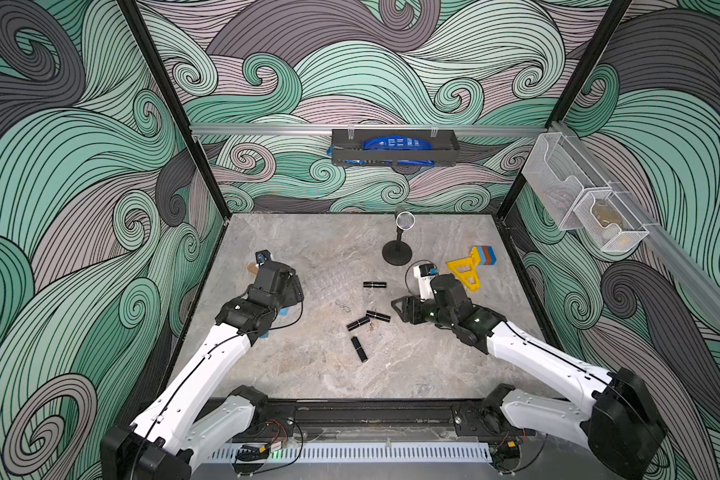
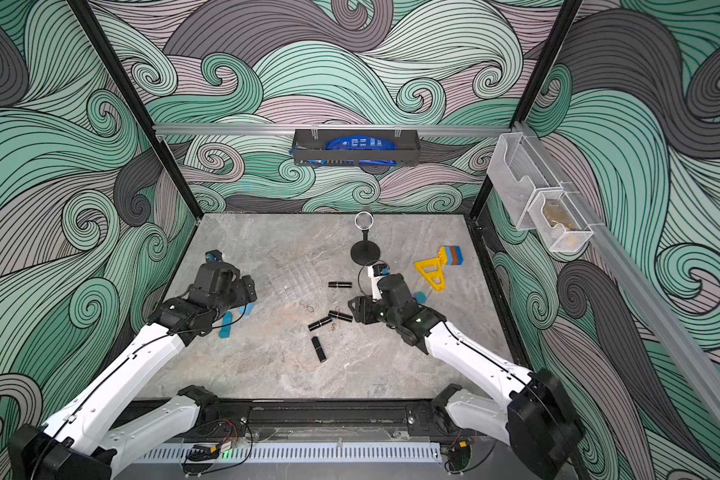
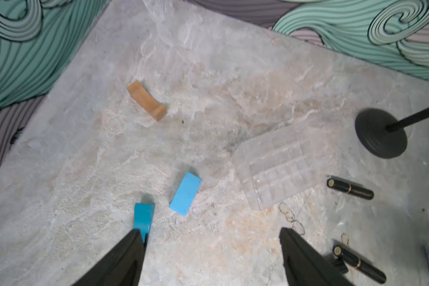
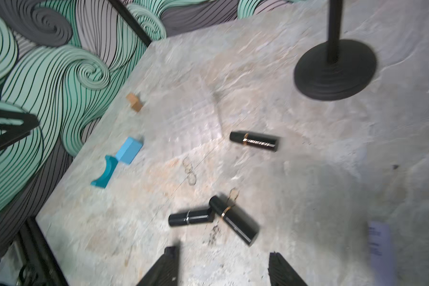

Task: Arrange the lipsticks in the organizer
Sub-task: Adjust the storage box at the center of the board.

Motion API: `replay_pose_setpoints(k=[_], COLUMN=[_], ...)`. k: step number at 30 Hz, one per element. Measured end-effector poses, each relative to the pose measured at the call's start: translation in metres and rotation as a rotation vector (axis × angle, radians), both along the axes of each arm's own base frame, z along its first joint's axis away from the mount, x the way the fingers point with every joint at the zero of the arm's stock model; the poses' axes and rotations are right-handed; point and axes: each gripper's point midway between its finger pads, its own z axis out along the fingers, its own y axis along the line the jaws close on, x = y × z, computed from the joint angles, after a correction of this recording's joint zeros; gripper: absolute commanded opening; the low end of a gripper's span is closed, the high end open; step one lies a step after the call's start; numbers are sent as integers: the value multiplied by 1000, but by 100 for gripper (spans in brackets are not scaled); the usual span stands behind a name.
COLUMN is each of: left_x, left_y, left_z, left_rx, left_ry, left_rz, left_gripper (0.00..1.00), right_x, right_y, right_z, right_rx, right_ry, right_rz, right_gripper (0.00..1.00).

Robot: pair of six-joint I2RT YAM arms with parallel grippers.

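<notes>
Right now both of my grippers hang open over the table [image 1: 300, 374], and neither has anything between its fingers.

My left gripper [image 3: 211, 230] is at the left of the table with its jaws wide apart. The organizer [image 3: 278, 168], a clear tray of small square cells, lies flat on the table just to the right of this gripper and a little farther off than its fingertips. The gripper does not touch it. A light blue block [image 3: 185, 194] lies on the table closer to the fingertips than the organizer does.

My right gripper [image 4: 223, 250] is at the right of the table and points left, with its jaws apart. Just ahead of its fingertips lie two tubes on their sides: the right lipstick [image 1: 378, 316], closest to the gripper, and the left lipstick [image 1: 358, 323] beyond it. The two seem to meet at one end. The gripper touches neither.

The far lipstick [image 1: 375, 284] lies just right of the organizer, farther away than my right gripper. The near lipstick [image 1: 359, 349] lies alone, closer to my base than the pair. All four tubes rest on the table, outside the organizer.
</notes>
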Motion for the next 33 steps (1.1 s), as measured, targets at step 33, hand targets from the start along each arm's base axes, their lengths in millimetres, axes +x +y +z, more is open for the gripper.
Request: replay_pose_setpoints(k=[33], left_x=[167], left_y=[-66], left_z=[-23], left_rx=[-326], left_ry=[27], left_rz=[-160], left_gripper=[85], right_x=[4], right_y=[23], right_z=[-24], right_rx=[-112], right_ry=[30], right_rz=[63], right_gripper=[59])
